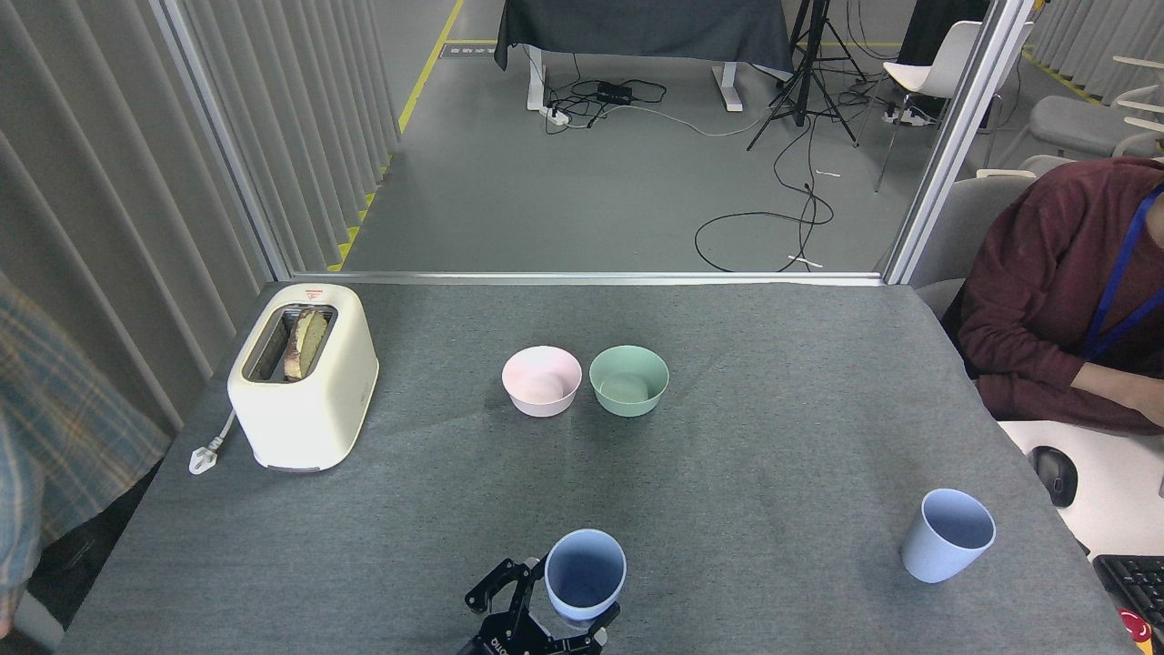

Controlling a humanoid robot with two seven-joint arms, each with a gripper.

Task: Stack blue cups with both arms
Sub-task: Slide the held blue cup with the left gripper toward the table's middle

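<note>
I have one blue cup [585, 575] gripped upright in my left tool [546, 611] (right tool out of view), well left of the second cup [947, 535] standing on the desk [773, 455]; next, I'd set it down on the desk.

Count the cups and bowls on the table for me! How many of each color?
Blue cups: 2, one in the left claw at, one standing alone at
Pink bowl: 1
Green bowl: 1
Total: 4
</note>
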